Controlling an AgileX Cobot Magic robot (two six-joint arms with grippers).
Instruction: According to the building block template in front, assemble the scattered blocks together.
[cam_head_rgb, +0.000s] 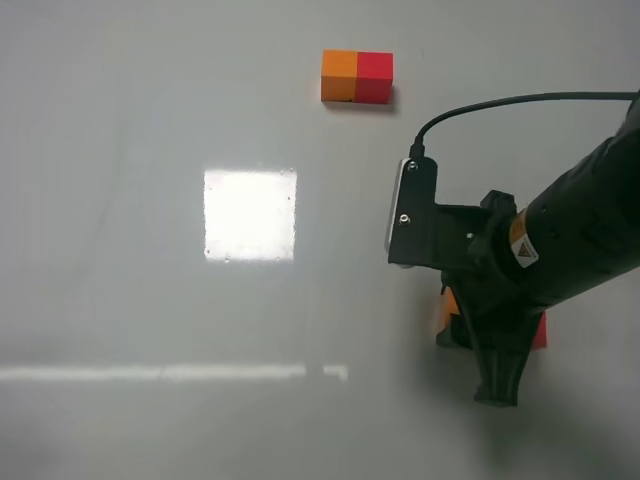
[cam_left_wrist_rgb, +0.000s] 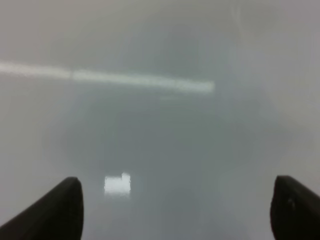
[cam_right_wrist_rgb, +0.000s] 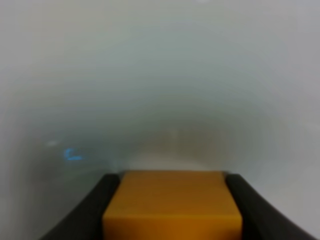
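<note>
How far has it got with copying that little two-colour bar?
Nothing looks finished yet. The template lies alone at the far side. In hand: the right gripper is shut on the orange cube; the red cube peeks out beside it. Whether the cubes touch is hidden. Left to do: joining them side by side like the template. The left gripper hangs open, holding nothing.

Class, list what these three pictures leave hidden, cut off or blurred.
1. red cube: exterior high view, right arm covers all but a corner.
2. orange cube: right wrist view, cut by the frame edge, sides behind the right gripper.
3. Whether the cubes touch: hidden under that arm.
4. left gripper: left wrist view, only blurred fingertips show.
</note>
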